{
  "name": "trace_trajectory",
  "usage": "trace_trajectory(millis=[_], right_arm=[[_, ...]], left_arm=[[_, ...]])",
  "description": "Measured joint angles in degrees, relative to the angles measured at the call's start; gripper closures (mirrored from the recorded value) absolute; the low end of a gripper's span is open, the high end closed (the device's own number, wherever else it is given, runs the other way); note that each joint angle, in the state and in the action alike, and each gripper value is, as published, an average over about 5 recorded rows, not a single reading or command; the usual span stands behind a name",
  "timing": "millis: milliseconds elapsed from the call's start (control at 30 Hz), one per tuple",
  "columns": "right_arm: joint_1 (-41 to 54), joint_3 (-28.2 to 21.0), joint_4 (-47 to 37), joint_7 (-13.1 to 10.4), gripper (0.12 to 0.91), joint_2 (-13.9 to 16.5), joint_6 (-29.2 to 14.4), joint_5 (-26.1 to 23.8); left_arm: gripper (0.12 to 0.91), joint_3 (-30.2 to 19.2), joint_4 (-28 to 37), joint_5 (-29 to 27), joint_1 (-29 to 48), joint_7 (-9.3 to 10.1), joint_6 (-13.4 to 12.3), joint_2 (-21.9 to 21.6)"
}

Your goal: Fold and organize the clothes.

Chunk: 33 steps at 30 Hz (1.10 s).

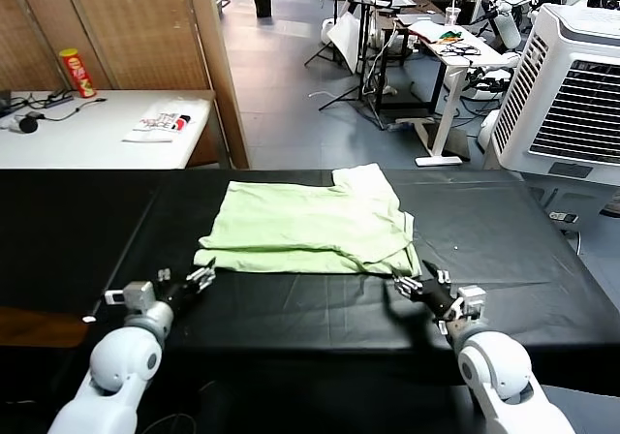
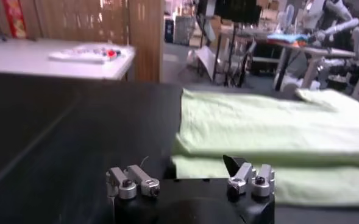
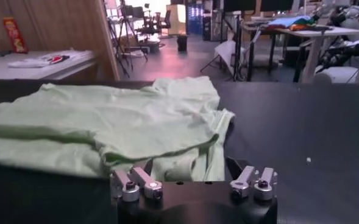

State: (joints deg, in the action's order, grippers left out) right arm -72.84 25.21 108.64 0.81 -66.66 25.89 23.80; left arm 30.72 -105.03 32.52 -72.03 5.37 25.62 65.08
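The shirt [image 1: 310, 229] lies mid-frame, long axis crosswise; left gripper [image 1: 201, 279] and right gripper [image 1: 411, 284], both released, flank its lower corners.

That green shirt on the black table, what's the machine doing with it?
A two-armed robot is folding it. The pale green shirt lies partly folded on the black table, one layer doubled over another. The left pincer sits at the shirt's near left corner and the right pincer at its near right corner. Both are open and low by the near edge of the cloth, and neither is gripping it.
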Motion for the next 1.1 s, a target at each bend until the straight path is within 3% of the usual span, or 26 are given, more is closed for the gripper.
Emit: trace_trajectory(millis=[67,167,433,467,900,1100], right_arm=[[-0.21,-0.02,0.03,0.0,0.786,-0.01,-0.02,-0.07],[-0.46,0.0,0.39,-0.13,0.876,0.01,-0.01,-0.08],[-1.76,0.53,2.92,-2.8,0.903,1.05,2.43,0.96],[-2.1,0.71,3.44,-3.01,0.903,1.34,3.06,1.19],[-11.08,3.47,12.01,-5.0,0.903,5.18,10.3,1.81],[-15.6,4.69,15.31,-5.15,0.903,5.38,11.02,1.52]], left_arm=[[0.32,0.09,0.33,0.76,0.12,-0.02,0.07,-0.04],[0.46,0.17,0.9,2.36,0.44,-0.24,0.05,-0.08],[0.872,-0.11,1.41,5.18,0.92,-0.6,0.05,-0.31],[0.893,-0.21,1.23,4.98,0.76,-0.38,0.15,-0.44],[0.905,-0.95,-6.48,-0.78,-6.85,4.51,4.18,-3.62],[0.905,0.59,-11.7,-0.88,-12.77,5.12,5.44,-4.78]])
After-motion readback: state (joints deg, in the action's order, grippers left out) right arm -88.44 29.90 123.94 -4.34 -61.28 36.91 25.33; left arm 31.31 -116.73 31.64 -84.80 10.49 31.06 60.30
